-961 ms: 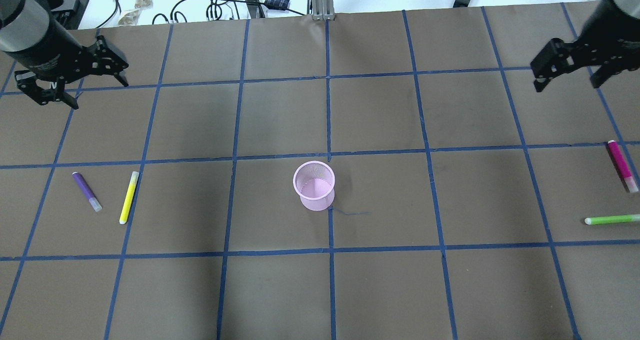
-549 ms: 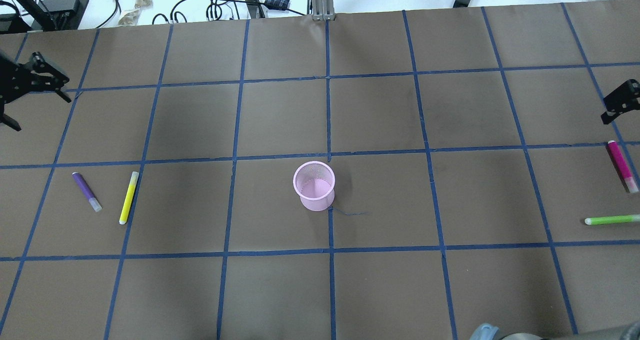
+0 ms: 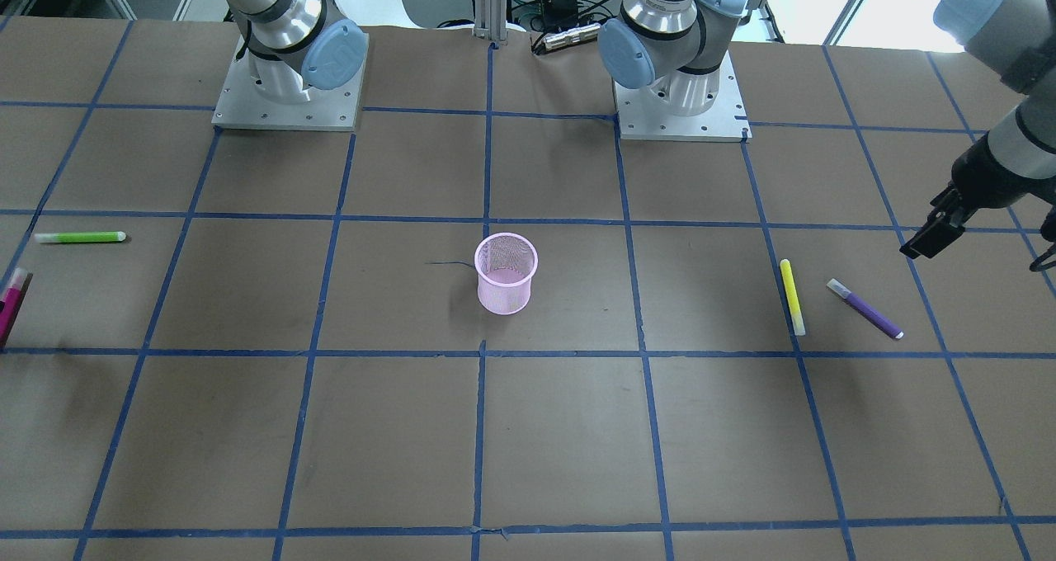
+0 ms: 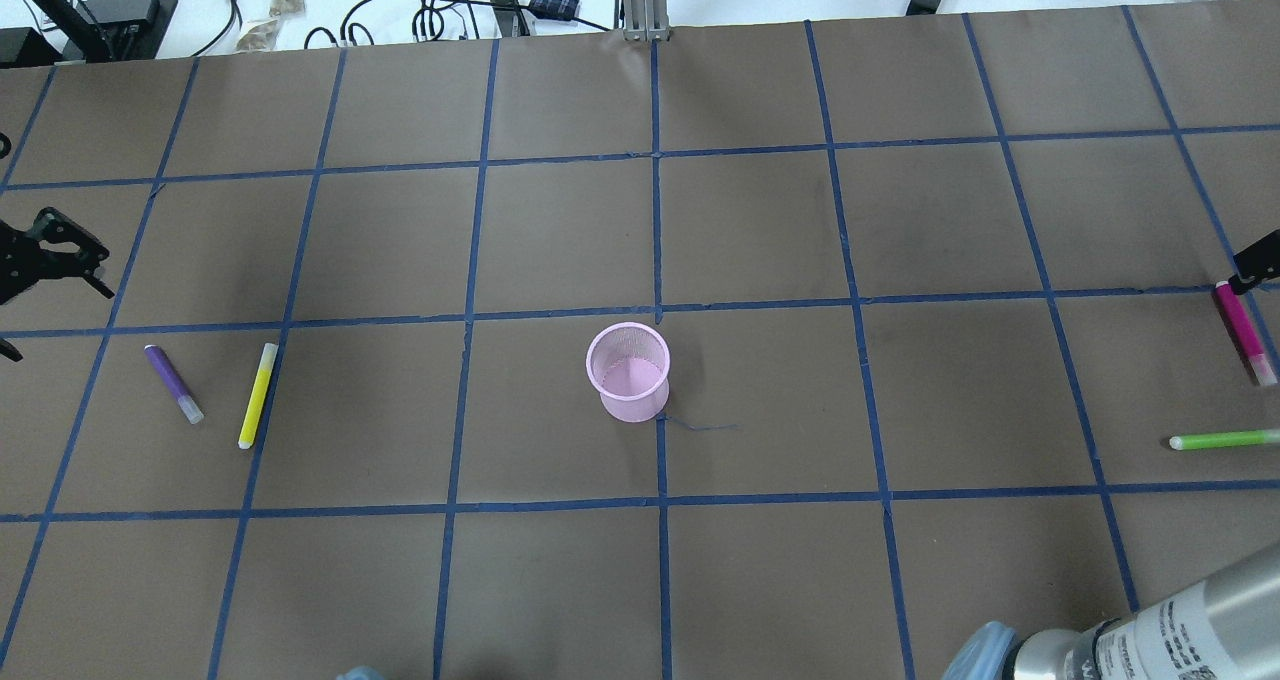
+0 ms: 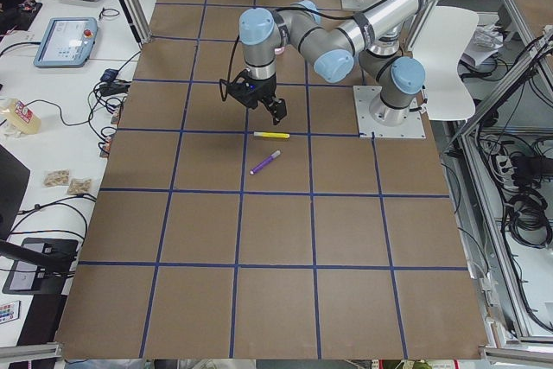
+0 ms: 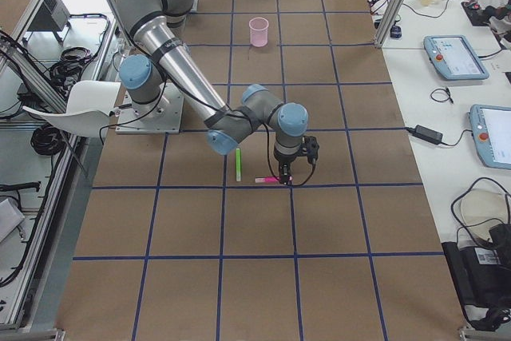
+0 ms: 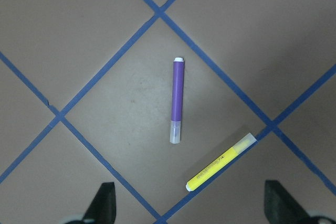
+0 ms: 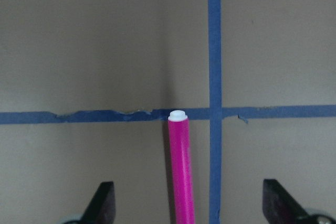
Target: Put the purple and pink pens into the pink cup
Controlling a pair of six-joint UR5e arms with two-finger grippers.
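The pink mesh cup point(image 4: 628, 372) stands upright at the table's middle, also in the front view point(image 3: 505, 274). The purple pen point(image 4: 173, 383) lies flat at the left. My left gripper point(image 4: 52, 315) is open and hovers just beyond it; the left wrist view shows the pen point(image 7: 177, 100) ahead of the open gripper point(image 7: 191, 208). The pink pen point(image 4: 1243, 332) lies at the right edge. My right gripper point(image 4: 1262, 260) is open over its far end; in the right wrist view the pen point(image 8: 181, 166) runs between the gripper's point(image 8: 189, 208) fingers, untouched.
A yellow pen point(image 4: 257, 395) lies just right of the purple pen, also in the left wrist view point(image 7: 220, 162). A green pen point(image 4: 1222, 440) lies near the pink pen. Both arm bases point(image 3: 285, 74) stand at the robot's side. Blue tape lines grid the brown table.
Both grippers have moved outward and toward the robot's side of the table. The left one came close to the purple pen, the right one over the pink pen. Pens and cup have not moved.
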